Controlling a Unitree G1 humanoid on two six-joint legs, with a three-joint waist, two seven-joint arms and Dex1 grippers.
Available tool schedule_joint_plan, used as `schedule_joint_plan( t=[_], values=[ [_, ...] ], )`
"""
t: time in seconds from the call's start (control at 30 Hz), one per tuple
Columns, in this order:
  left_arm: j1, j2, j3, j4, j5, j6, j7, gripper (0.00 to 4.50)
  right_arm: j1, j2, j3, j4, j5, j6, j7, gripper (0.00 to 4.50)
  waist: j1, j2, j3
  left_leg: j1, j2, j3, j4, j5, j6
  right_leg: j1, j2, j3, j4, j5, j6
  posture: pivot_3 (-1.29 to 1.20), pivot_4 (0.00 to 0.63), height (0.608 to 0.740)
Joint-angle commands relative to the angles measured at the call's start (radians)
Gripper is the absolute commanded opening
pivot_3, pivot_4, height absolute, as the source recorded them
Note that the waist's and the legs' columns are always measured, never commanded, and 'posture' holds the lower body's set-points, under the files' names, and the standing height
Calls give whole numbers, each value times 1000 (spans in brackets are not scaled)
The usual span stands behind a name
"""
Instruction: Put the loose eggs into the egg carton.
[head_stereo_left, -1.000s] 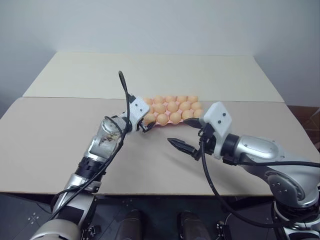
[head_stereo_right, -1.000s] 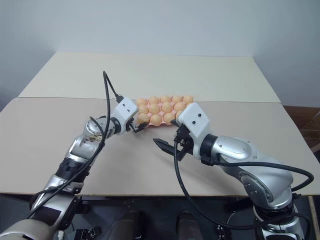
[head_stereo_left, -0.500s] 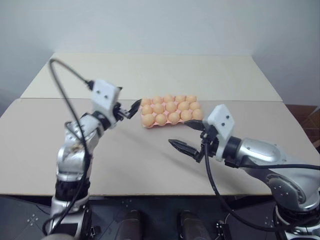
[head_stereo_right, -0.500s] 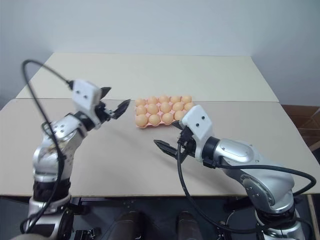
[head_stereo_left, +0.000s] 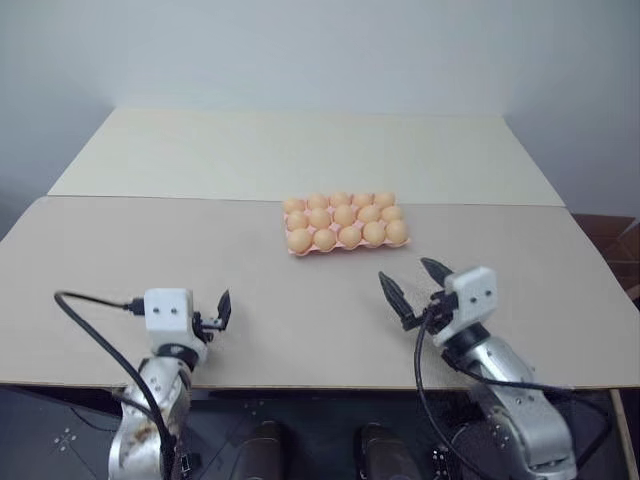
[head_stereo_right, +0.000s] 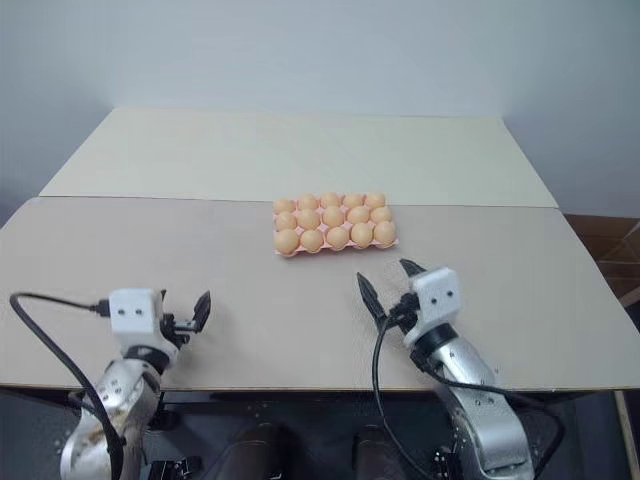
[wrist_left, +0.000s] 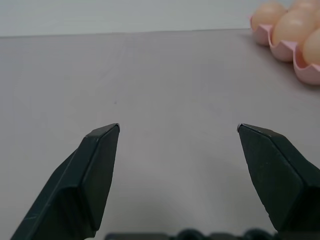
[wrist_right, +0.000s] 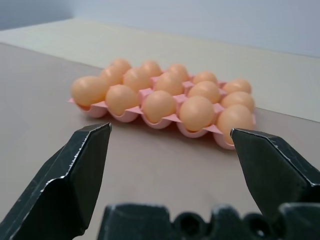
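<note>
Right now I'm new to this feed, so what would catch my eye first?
The pink egg carton, every cup filled with orange-tan eggs, sits mid-table just before the seam. Nearer the table's front edge, the left tool and right tool hang open and empty, apart from the carton.

Pink egg carton (head_stereo_left: 345, 248) sits mid-desk (head_stereo_left: 250, 300), every visible cup filled with an orange-tan egg (head_stereo_left: 324, 238), three rows of five. Left pincer (head_stereo_left: 222, 310) hangs at about 8 o'clock from the carton near the front edge, holding nothing. Right pincer (head_stereo_left: 415, 287) is at roughly 5 o'clock, closer to the carton, fingers spread wide and empty.
</note>
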Motion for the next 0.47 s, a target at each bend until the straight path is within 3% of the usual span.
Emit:
schedule_joint_plan(
  t=[0.03, 0.23, 0.47],
  values=[
    [62, -13, -10, -42, 12, -152, 8, 4091, 65, 45, -50, 27, -58, -191, -23, 4500, 0, 0, 0, 0, 0, 0, 0, 0, 0, 0, 0, 0, 0, 0, 0, 0, 150, 740],
    [88, -25, -13, -2, 5, -293, 3, 4091, 169, 120, -38, 55, -70, -273, -28, 4500, -1, 0, 0, 0, 1, 1, -1, 0, 0, -1, 0, 0, 0, -5, -8, 0, 150, 740],
    [106, -19, -37, 39, 13, -376, -8, 4091, 141, 139, -54, 130, -118, -317, -47, 4500, -2, 0, 0, 0, 1, 1, -1, 0, 0, -1, 0, 1, -1, -5, -8, 0, 150, 740]
  ],
)
